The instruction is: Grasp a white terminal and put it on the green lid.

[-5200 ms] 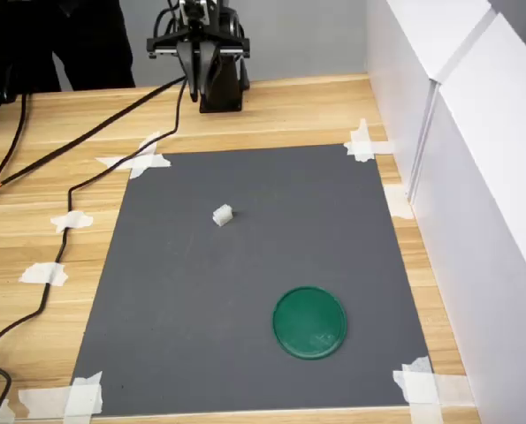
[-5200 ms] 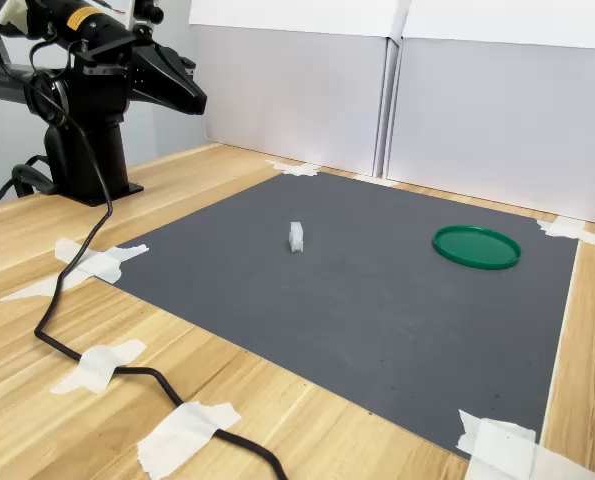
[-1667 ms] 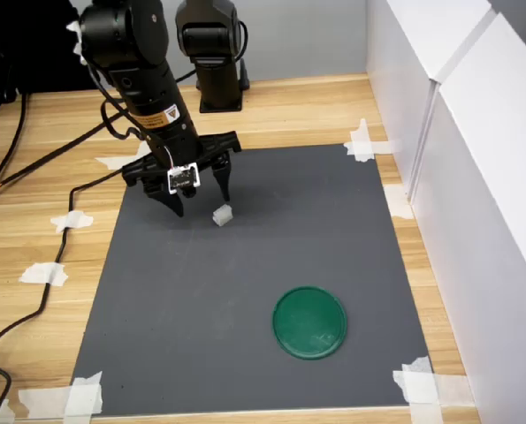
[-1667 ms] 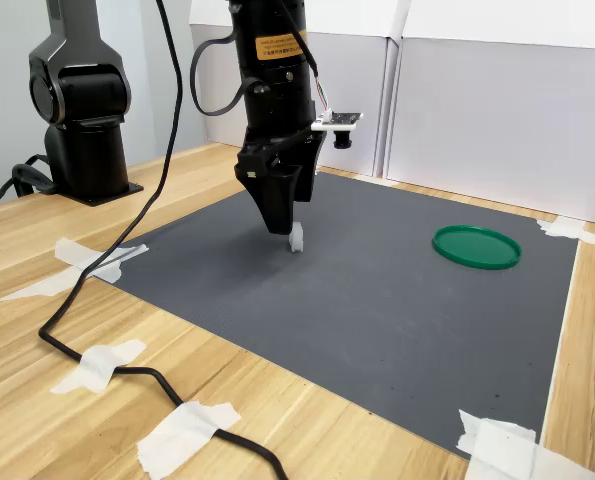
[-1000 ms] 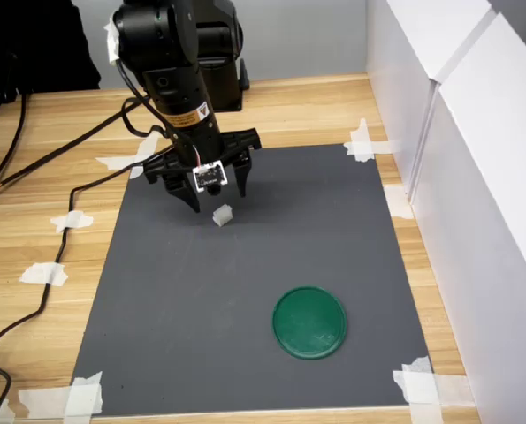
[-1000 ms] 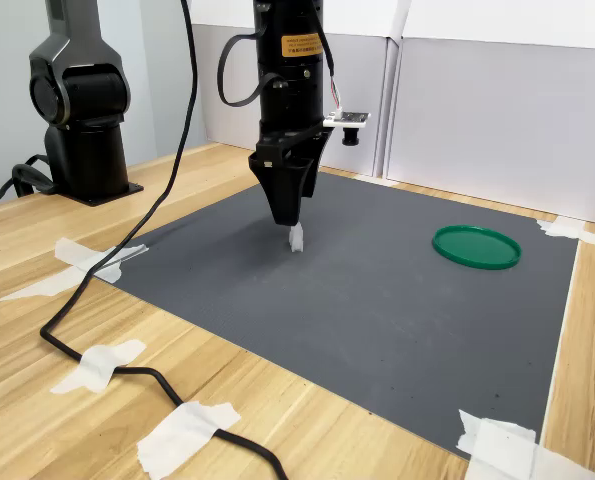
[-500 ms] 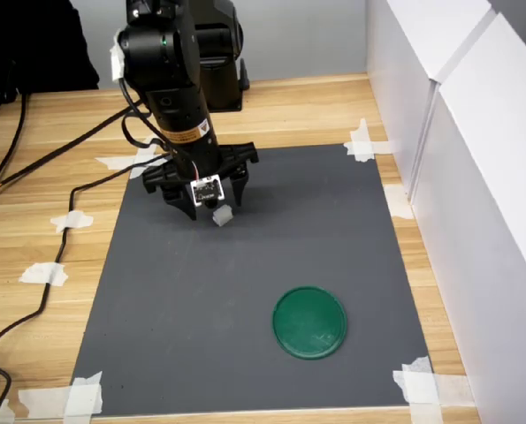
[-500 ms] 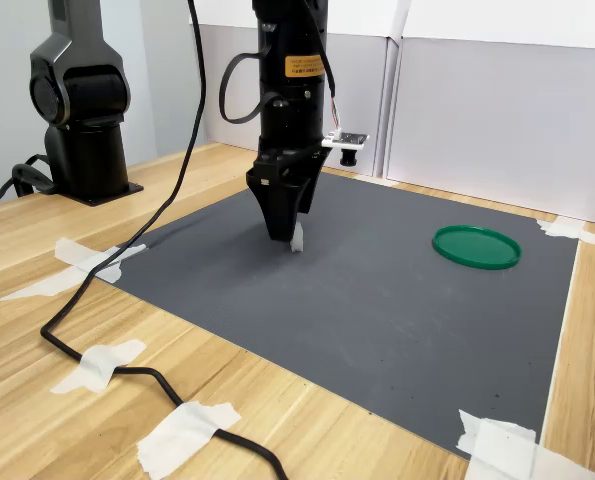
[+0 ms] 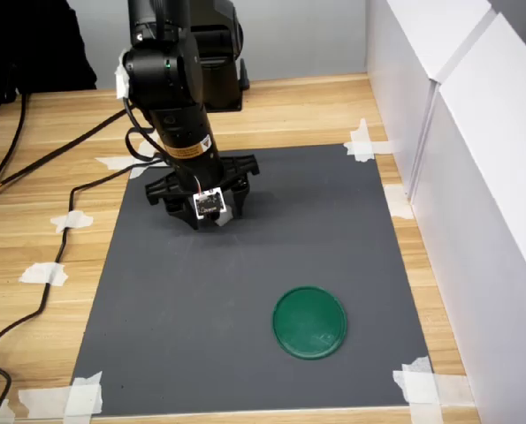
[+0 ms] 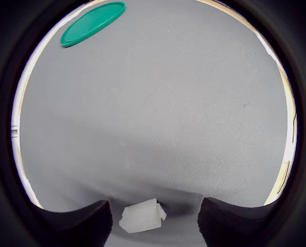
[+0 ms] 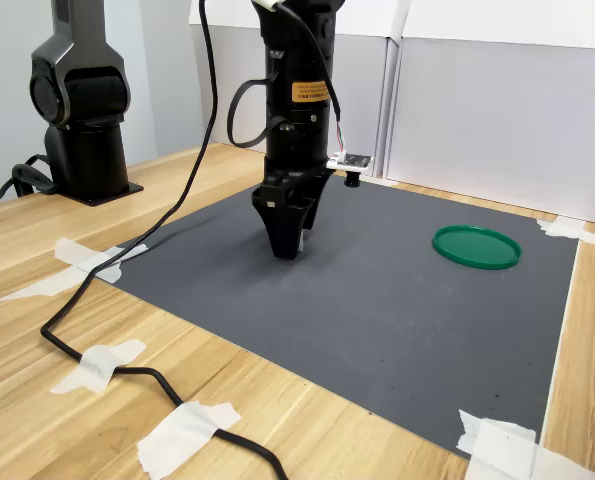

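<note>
White terminal (image 10: 141, 216) lies on a dark grey mat (image 9: 271, 265).

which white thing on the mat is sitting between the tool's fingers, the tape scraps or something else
The white terminal, a small blocky piece lying on the grey mat between the open tool fingers. The tape scraps only hold the mat's corners.

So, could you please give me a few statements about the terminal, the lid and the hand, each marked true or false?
1. The white terminal lies on the dark mat between the fingers of the hand. True.
2. The hand is shut on the terminal. False: the wrist view shows gaps on both sides.
3. The green lid carries the terminal. False: the lid is bare.
4. The lid lies flat on the mat, apart from the hand. True.
5. The hand hangs above the lid. False: it is low over the terminal.
</note>
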Controlling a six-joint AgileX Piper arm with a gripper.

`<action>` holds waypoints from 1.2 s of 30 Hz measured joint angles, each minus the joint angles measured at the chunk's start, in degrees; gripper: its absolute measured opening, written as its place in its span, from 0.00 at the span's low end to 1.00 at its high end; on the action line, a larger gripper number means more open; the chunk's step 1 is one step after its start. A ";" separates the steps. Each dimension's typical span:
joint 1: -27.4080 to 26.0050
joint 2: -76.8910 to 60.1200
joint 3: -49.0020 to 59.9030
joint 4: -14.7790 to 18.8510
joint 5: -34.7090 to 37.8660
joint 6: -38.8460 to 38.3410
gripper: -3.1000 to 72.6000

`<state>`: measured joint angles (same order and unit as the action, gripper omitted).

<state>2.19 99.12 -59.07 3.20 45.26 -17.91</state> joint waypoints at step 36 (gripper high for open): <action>7.28 2.73 -17.76 1.89 3.68 -0.60 0.40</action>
<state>9.47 101.84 -76.83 5.10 48.94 -18.50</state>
